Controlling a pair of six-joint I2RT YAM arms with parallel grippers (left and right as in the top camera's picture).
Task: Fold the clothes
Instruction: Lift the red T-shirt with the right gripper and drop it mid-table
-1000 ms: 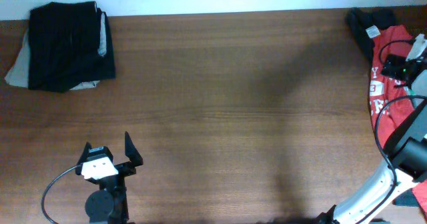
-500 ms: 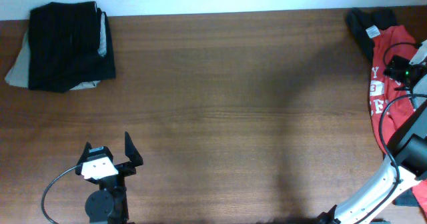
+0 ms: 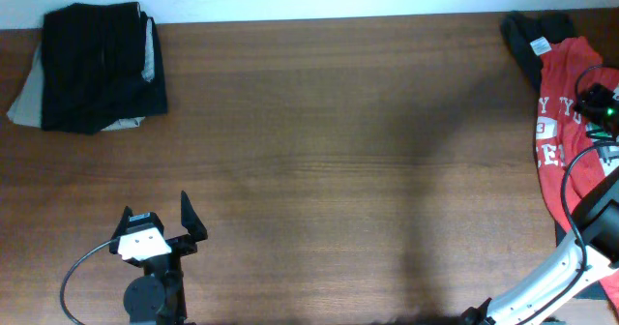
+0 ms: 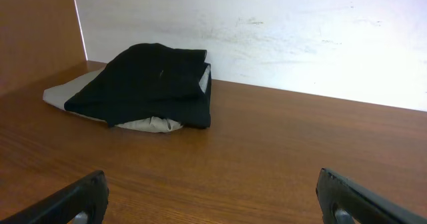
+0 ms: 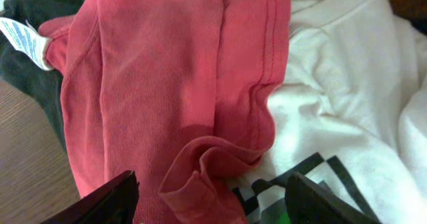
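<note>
The clothes lie in a loose heap at the table's far right. On top is a red-orange T-shirt (image 3: 561, 132) with white lettering, with a dark garment (image 3: 527, 30) behind it. My right gripper (image 3: 604, 107) hovers low over the heap. In the right wrist view a raised fold of the red T-shirt (image 5: 200, 177) sits between its parted fingers, next to a white garment (image 5: 347, 84) with a dark print. This right gripper (image 5: 212, 197) is open, its fingers either side of the fold. My left gripper (image 3: 157, 214) stands open near the front left, holding nothing.
A folded stack (image 3: 97, 64) of black and beige garments lies at the back left corner, also seen in the left wrist view (image 4: 143, 84) against the white wall. A white care tag (image 5: 23, 41) sticks out of the red T-shirt. The right arm's cable (image 3: 571, 180) loops over the shirt.
My right gripper has moved right across the red T-shirt, uncovering more of the lettering, and its jaws have narrowed. The left arm has not moved.
</note>
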